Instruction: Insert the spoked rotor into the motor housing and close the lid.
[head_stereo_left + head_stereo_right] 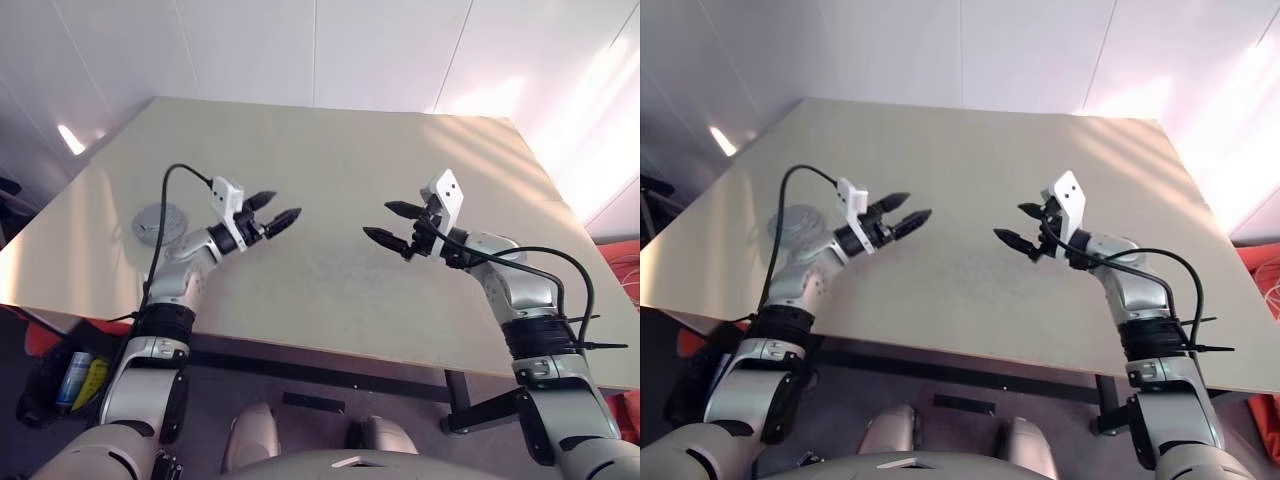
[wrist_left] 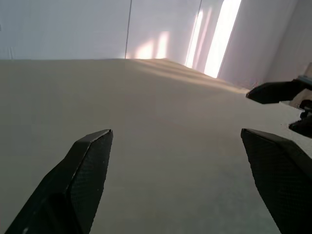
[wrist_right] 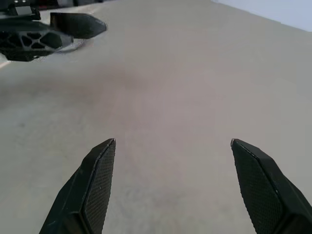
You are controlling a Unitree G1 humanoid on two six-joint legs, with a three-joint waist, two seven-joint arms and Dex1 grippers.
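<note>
A round grey puck (image 1: 158, 220) lies flat near the table's left edge, partly behind my left arm's black cable. I cannot tell whether it is the motor housing, the lid, or both together. The spoked rotor is out of view. My left gripper (image 1: 283, 206) hovers open and empty over the table, to the right of the puck and pointing toward the middle. My right gripper (image 1: 377, 219) faces it from the right, also open and empty, a hand's width away. The left wrist view has the left gripper (image 2: 176, 131) spread wide over bare tabletop, as is the right gripper (image 3: 173, 141) in its own view.
The pale wooden table (image 1: 330, 130) stretches back toward a white wall. Its front edge (image 1: 330, 350) runs just before my arms. A black cable (image 1: 560, 262) loops off the right forearm. A blue can (image 1: 75, 375) sits on the floor below the table's left corner.
</note>
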